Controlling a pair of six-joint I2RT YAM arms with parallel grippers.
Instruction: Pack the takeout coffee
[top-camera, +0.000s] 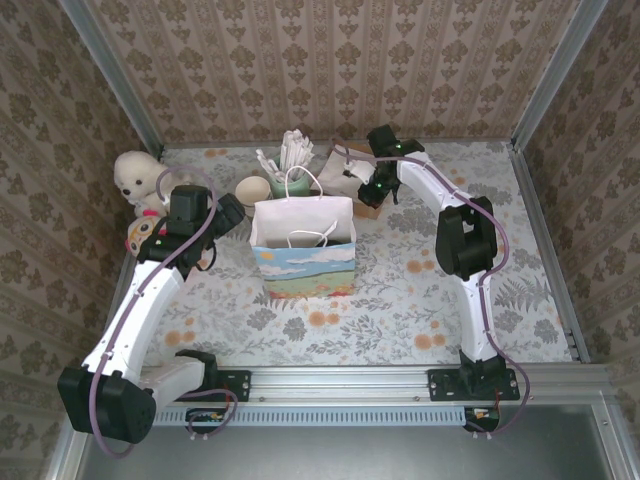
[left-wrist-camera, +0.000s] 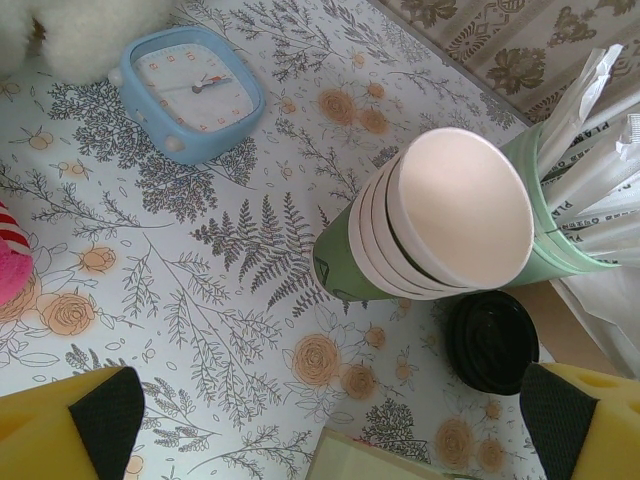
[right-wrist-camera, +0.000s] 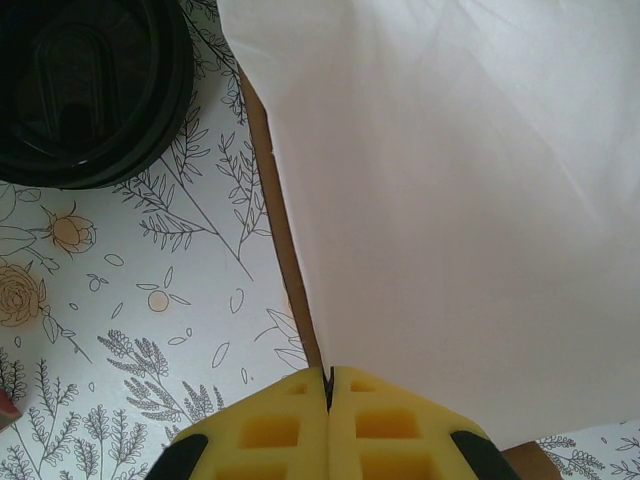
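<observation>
The right end effector (right-wrist-camera: 328, 400) is seen with its yellow pads (right-wrist-camera: 270, 430) pressed together at the bottom of the frame. The straight edge of a smooth white paper sheet (right-wrist-camera: 450, 200) runs into their seam, and whether it is pinched cannot be told. The left end effector (left-wrist-camera: 330, 425) is spread wide apart. A stack of round glossy black cup lids is seen at upper left on the floral tabletop (right-wrist-camera: 150, 300), with bare cloth between it and the pads.

A robot test booth dressed as a home: damask wallpaper panels (top-camera: 330, 60) in aluminium framing (top-camera: 560, 70), floral worktop (top-camera: 400, 310), mounting rail (top-camera: 340, 382) at bottom.
</observation>
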